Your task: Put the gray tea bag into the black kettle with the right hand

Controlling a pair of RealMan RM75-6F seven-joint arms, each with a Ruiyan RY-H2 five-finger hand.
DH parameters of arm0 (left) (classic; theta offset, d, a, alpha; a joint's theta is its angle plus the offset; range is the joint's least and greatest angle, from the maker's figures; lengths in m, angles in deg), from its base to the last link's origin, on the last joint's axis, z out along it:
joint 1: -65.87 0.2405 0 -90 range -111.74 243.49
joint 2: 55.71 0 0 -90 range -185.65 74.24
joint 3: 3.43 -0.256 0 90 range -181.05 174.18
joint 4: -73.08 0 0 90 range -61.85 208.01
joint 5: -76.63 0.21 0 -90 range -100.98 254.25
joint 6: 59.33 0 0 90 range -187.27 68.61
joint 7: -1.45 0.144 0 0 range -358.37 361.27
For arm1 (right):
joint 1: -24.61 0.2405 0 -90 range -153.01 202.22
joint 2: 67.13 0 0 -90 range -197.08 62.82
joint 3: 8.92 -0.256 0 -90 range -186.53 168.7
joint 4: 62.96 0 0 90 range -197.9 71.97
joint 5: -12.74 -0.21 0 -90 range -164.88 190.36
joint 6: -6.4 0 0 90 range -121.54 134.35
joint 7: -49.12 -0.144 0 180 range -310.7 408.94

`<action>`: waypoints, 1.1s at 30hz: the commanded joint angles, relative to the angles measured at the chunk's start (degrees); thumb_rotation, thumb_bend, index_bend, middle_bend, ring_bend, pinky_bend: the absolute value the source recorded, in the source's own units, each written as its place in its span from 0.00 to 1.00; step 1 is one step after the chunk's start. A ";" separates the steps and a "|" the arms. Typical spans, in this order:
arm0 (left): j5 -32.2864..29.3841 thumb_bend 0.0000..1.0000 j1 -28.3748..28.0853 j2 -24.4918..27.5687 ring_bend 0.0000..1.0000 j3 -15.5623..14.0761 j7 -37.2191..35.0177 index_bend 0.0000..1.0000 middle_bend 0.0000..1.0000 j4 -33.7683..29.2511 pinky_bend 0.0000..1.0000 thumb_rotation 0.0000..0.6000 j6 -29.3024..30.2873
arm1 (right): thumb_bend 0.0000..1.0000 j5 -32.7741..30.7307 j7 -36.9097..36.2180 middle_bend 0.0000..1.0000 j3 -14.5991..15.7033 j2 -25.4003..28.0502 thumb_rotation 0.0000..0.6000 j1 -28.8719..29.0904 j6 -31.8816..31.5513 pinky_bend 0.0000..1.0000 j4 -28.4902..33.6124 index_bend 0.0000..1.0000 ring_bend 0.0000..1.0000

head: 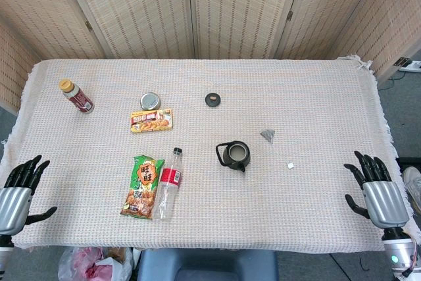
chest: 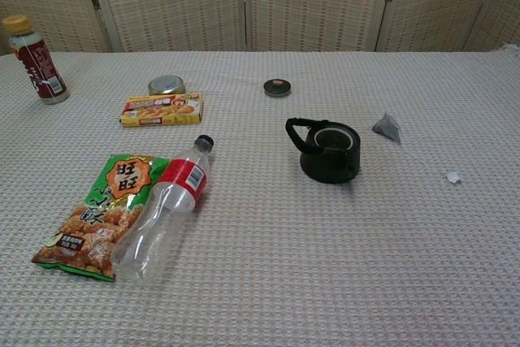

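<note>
The gray tea bag [head: 268, 135] [chest: 387, 127] lies on the cloth just right of the black kettle [head: 234, 154] [chest: 327, 150], a short gap between them. The kettle stands upright and lidless near the table's middle. Its round black lid [head: 212, 100] [chest: 277, 87] lies farther back. My right hand [head: 376, 191] hovers open at the table's front right corner, well away from the tea bag. At the front left corner my left hand [head: 18, 189] is open too. Neither hand shows in the chest view.
A small white scrap [head: 290, 164] [chest: 453, 177] lies right of the kettle. On the left are a clear bottle [head: 168, 184], a green snack bag [head: 142, 186], a yellow box [head: 151, 120], a tin [head: 150, 101] and a brown drink bottle [head: 76, 95].
</note>
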State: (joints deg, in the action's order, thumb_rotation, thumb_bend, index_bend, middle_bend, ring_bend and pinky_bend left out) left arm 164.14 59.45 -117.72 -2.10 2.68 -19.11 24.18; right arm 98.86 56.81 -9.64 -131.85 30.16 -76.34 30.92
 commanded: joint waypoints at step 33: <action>2.44 0.12 1.13 1.56 0.00 -0.98 -6.56 0.00 0.00 1.47 0.11 1.00 2.49 | 0.30 -7.43 5.95 0.00 -4.97 -13.74 1.00 15.93 22.47 0.00 -14.40 0.43 0.00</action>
State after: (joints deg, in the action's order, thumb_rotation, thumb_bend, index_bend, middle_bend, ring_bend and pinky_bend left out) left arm 166.59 60.59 -116.18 -3.08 -3.87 -17.66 26.68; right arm 92.19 62.34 -14.37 -144.71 45.35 -54.80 17.49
